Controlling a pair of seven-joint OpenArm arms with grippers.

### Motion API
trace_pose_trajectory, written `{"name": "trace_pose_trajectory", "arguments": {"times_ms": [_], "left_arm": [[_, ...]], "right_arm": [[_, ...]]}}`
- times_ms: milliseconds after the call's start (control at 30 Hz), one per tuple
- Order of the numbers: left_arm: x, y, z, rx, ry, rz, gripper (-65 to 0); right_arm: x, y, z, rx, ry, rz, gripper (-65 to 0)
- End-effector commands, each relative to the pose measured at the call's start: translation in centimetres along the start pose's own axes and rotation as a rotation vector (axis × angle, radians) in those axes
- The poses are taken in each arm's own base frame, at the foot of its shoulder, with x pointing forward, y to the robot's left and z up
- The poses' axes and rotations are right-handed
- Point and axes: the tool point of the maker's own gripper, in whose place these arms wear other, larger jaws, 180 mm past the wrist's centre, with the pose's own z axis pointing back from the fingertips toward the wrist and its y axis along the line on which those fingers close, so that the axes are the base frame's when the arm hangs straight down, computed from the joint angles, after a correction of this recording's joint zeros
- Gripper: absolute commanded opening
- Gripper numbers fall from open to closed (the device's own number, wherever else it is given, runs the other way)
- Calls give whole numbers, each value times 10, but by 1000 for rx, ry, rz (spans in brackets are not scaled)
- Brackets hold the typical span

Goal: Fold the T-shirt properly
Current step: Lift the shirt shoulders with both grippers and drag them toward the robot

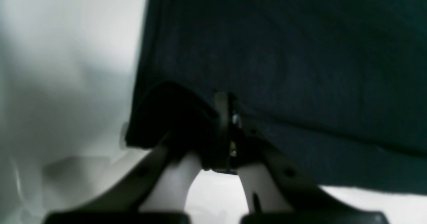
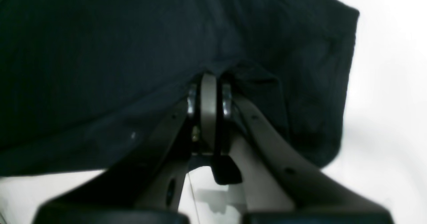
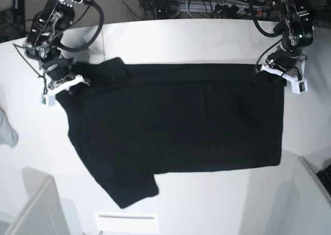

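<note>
Here, the large black short-sleeved cloth T-shirt (image 3: 176, 121) lies spread, plain side up, across the white table (image 3: 207, 44). Left gripper (image 3: 282, 72) and right gripper (image 3: 66, 82) each pinch its far edge, jaws closed on cloth. Apparently no fold is made; all folding remains.

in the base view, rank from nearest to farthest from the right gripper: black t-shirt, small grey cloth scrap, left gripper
1. Black cloth T-shirt: pinched at its upper-left edge by the right gripper.
2. Small grey cloth scrap: at the table's left edge, below the gripper.
3. Left gripper: far across, at the shirt's upper-right corner.
</note>
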Motion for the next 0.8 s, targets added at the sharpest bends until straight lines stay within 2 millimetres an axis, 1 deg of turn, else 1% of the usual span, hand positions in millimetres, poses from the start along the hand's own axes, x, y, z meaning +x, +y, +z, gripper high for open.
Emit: {"name": "trace_pose_trajectory", "arguments": {"times_ms": [0, 133, 167, 300, 367, 433, 500, 567, 733, 767], "left_arm": [[12, 1, 0, -1, -35, -5, -650], [9, 6, -7, 6, -21, 15, -650], [15, 4, -9, 2, -34, 16, -650], [23, 5, -12, 8, -48, 27, -650], [25, 10, -14, 34, -52, 58, -650], [32, 10, -18, 41, -63, 80, -650], [29, 12, -23, 43, -51, 91, -650], [33, 11, -28, 39, -53, 98, -650], [33, 13, -34, 41, -46, 114, -650], [38, 11, -36, 38, -55, 118, -650]], "right_arm": [[19, 6, -1, 21, -43, 30, -650], [29, 18, -14, 55, -42, 46, -650], [33, 19, -16, 59, -45, 45, -650], [43, 25, -25, 78, -50, 36, -650], [46, 26, -32, 87, -43, 24, -650], [50, 29, -39, 98, -36, 14, -650], [53, 31, -44, 106, -33, 5, -650], [57, 33, -50, 116, -31, -4, -650], [62, 38, -61, 133, -19, -23, -650], [63, 39, -64, 137, -14, -29, -650]]}}
